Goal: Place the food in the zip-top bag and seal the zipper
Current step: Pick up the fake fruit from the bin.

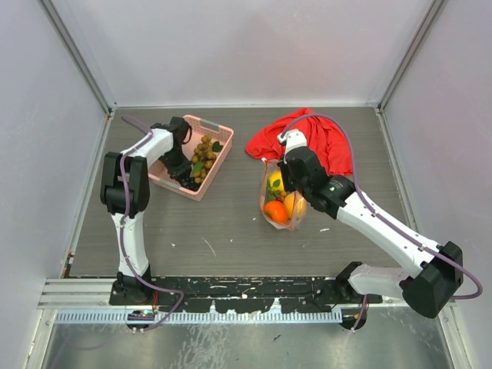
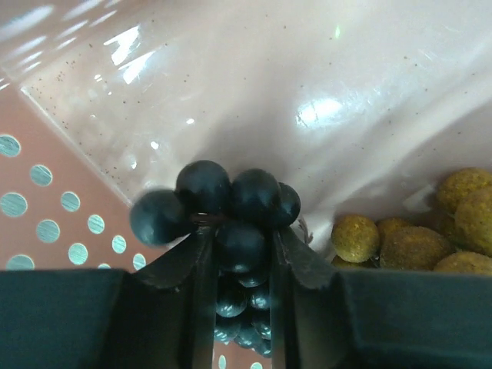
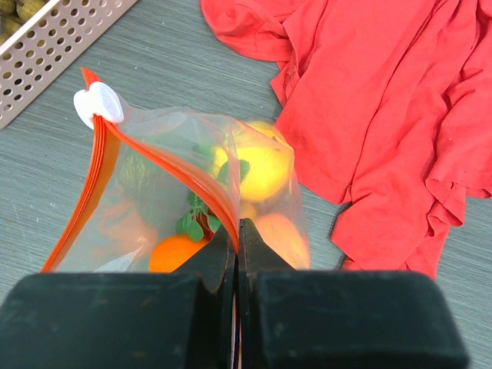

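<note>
Your left gripper (image 2: 240, 234) clamps dark berries (image 2: 204, 186) in the pink basket (image 1: 211, 127) — right gripper (image 3: 237, 228) pinches the zip-top bag (image 3: 154, 142) at its zipper (image 3: 165, 163).

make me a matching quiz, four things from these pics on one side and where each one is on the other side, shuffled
1 orange
2 dark berries
3 red cloth
4 golden-brown berries

a in the pink basket, not held
b between the fingers of the left end effector
c inside the zip-top bag
d on the table, beyond the bag

Pairs: 1-c, 2-b, 3-d, 4-a
</note>
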{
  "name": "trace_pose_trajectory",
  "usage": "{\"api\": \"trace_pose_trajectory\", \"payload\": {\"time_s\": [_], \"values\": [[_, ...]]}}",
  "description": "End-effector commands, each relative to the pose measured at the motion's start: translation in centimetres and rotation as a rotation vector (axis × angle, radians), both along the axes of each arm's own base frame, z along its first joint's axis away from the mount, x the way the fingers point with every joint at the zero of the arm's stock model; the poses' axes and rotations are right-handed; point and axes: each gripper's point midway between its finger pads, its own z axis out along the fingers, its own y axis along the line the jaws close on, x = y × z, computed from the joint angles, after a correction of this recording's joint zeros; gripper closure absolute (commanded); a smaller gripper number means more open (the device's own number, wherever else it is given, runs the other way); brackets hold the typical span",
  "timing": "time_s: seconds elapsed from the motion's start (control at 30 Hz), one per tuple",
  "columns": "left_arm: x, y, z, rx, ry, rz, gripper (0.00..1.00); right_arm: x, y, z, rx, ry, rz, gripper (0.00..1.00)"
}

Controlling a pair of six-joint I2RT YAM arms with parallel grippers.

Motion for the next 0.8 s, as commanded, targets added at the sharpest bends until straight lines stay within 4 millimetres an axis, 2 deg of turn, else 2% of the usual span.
{"api": "trace_pose_trajectory", "payload": {"time_s": [0.0, 0.13, 0.17, 0.43, 0.77], "values": [[0.2, -0.7, -0.5, -0.044, -0.029, -0.001, 0.8, 0.5, 0.1, 2.0, 0.054, -0.065, -0.013, 0.98], [0.8, -0.3, 1.4, -0.026, -0.09, -0.007, 0.99, 0.5, 0.1, 2.1, 0.059, -0.067, -0.015, 0.98], [0.9, -0.1, 1.9, -0.02, -0.102, -0.009, 1.0, 0.5, 0.1, 2.2, 0.06, -0.068, -0.015, 0.98], [1.7, 1.0, 7.1, 0.03, -0.231, -0.037, 1.0, 0.4, 0.0, 2.4, 0.067, -0.071, -0.018, 0.98], [1.2, 1.5, 13.5, 0.046, -0.437, -0.113, 1.0, 0.3, 0.1, 3.2, 0.092, -0.083, -0.018, 0.98]]}}
